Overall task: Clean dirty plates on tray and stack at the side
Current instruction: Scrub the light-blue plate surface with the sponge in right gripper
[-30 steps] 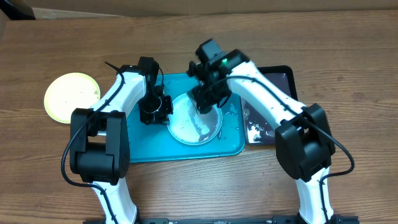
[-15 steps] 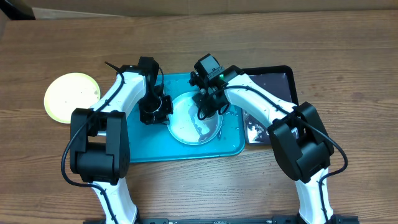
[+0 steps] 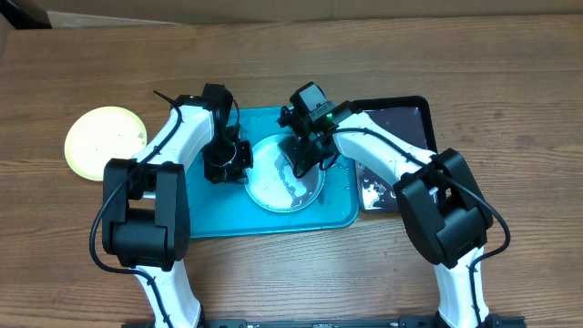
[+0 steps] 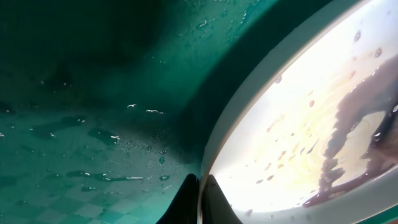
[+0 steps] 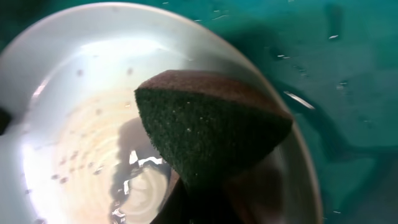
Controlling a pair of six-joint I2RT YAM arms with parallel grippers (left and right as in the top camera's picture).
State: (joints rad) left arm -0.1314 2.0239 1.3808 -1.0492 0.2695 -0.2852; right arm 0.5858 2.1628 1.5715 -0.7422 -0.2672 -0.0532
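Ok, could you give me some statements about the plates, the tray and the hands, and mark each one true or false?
1. The right hand holds a dark sponge over the white plate. True.
2. The yellow plate lies on the teal tray. False: the yellow plate lies on the table, left of the teal tray.
3. The left hand pinches the white plate's rim. True.
4. The white plate is clean. False: a dark smear is on it.
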